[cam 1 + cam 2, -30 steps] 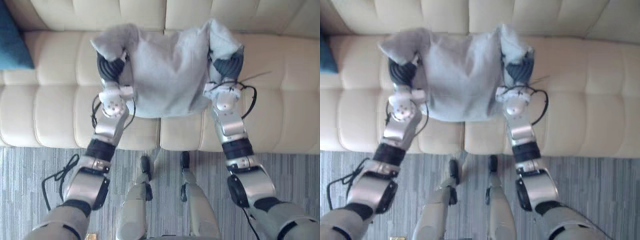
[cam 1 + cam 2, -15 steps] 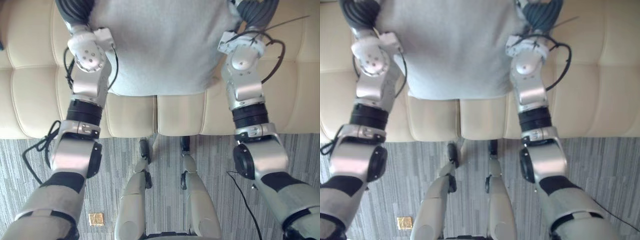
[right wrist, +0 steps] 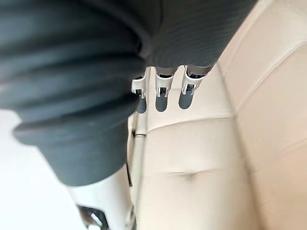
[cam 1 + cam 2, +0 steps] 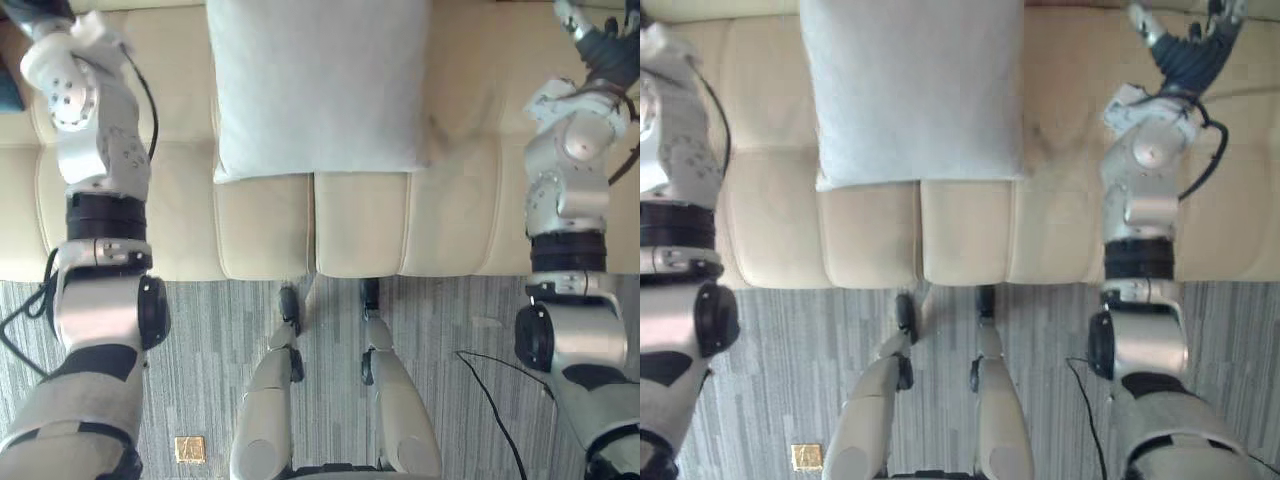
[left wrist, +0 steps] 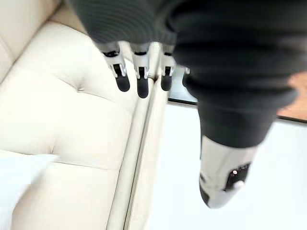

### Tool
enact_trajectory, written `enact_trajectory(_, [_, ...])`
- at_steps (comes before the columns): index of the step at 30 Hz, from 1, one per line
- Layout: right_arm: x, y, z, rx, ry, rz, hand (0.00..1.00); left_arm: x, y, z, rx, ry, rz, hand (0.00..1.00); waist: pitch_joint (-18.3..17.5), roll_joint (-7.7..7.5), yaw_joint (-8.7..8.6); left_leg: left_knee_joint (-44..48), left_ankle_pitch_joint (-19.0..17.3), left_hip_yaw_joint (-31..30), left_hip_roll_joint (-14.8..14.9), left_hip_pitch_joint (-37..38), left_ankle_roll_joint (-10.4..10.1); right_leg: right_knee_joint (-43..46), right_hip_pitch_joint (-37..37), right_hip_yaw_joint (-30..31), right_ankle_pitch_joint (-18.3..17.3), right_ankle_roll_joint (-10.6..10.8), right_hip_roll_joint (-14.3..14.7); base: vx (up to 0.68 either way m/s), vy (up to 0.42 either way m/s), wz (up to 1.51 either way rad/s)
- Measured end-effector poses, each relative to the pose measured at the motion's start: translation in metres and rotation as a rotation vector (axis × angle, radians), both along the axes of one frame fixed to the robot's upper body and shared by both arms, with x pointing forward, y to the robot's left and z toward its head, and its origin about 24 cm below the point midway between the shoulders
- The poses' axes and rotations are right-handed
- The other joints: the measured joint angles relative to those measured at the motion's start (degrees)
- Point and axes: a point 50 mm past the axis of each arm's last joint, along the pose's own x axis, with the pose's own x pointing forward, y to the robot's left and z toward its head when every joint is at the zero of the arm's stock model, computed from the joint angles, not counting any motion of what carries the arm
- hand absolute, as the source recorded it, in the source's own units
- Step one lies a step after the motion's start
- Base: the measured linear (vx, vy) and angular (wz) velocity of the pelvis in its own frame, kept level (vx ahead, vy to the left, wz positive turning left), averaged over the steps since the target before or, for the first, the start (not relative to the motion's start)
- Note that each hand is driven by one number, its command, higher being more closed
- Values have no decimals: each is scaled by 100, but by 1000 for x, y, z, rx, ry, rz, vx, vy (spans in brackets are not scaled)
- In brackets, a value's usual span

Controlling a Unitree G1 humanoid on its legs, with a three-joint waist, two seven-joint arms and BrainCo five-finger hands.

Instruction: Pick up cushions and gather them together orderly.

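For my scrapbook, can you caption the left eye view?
Grey cushion leaning against the cream sofa's backrest between the robot's arms.

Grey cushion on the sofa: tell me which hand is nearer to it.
Right, narrowly. The right hand is open, off the right edge of the grey cushion; the left hand, open too, is past its left edge, slightly farther. Neither touches it.

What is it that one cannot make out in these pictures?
Grey cushion: far edge cut off by the eye views' top edge.
Left hand: cut off at the left eye view's top edge.
Sofa: ends beyond the side edges; other cushions cannot be told.
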Motion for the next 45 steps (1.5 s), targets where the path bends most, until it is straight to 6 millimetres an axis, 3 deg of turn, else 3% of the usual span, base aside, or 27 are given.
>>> enact_trajectory(1, [-7,-5,-25,-19,56,0,0,-1,3,-36,9,84,7,0,-3,1,2,0,-13,-6,12,104,-20,0,110,-17,-20,-3,12,-21,-53,3])
enact_trajectory(2, [-11,-7,-36,-22,79,0,0,-3,3,-51,7,120,8,0,-7,6,2,-1,-17,-9,12,144,-26,-1,154,-26,-46,-3,11,-15,-48,8])
enact_trajectory(4, [-26,-10,-83,-11,183,-1,0,-11,-5,-114,7,272,-14,0,-49,8,10,-32,-46,-65,-13,273,-78,-1,316,-111,-268,-74,-14,-12,-56,13])
enact_trajectory(6, [-35,-6,-114,8,264,13,0,-22,-11,-152,-12,364,-27,0,-103,8,11,-104,-23,-100,-2,357,-110,-1,379,-140,-345,-61,4,-5,-63,9])
enact_trajectory(8, [-63,7,-190,83,480,42,0,-53,-36,-233,-93,574,-95,0,-233,9,42,-197,-30,-174,53,558,-139,-1,583,-242,-470,-90,66,20,-84,13])
enact_trajectory(10, [-86,16,-229,136,602,61,0,-77,-49,-274,-122,718,-138,0,-372,8,64,-202,-35,-176,92,694,-199,3,735,-303,-527,-117,94,51,-70,8])
enact_trajectory(12, [-105,22,-255,180,687,71,0,-95,-56,-300,-113,821,-164,0,-447,17,94,-200,-94,-177,125,900,-230,40,931,-327,-591,-134,122,73,-49,2])
enact_trajectory(14, [-138,28,-299,209,877,90,0,-129,-62,-346,-101,1031,-190,0,-1001,34,132,-242,-155,-186,151,1147,-259,117,1135,-376,-771,-123,143,122,-44,4])
enact_trajectory(17, [-169,36,-343,288,1072,117,0,-158,-70,-385,-89,1238,-217,0,-1455,72,179,-410,-198,-214,159,1600,-290,212,1496,-457,-998,-130,152,92,-14,9])
enact_trajectory(22, [-211,59,-392,382,1341,191,0,-202,-81,-430,-89,1522,-257,0,-1907,89,220,-677,-238,-222,169,2149,-323,291,1895,-567,-1223,-133,152,78,-5,3])
enact_trajectory(27, [-236,65,-411,420,1483,194,0,-230,-82,-448,-126,1659,-243,0,-2180,56,225,-908,-244,-239,170,2560,-333,349,2192,-647,-1369,-92,152,75,-5,5])
enact_trajectory(31, [-246,61,-416,459,1518,161,0,-236,-83,-451,-119,1692,-242,0,-2247,43,225,-989,-244,-299,142,2786,-332,354,2402,-713,-1388,-89,127,61,7,6])
enact_trajectory(32, [-253,51,-427,458,1637,156,0,-259,-67,-460,-68,1825,-229,0,-2305,55,159,-1170,-352,-595,-227,3115,-131,439,2693,-795,-1650,84,-133,14,4,4])
enact_trajectory(45, [-255,55,-428,472,1656,159,0,-262,-70,-461,-94,1826,-223,0,-2164,61,114,-1158,-421,-264,-174,3501,-129,709,2822,-595,-1774,71,-122,-15,-1,-9])
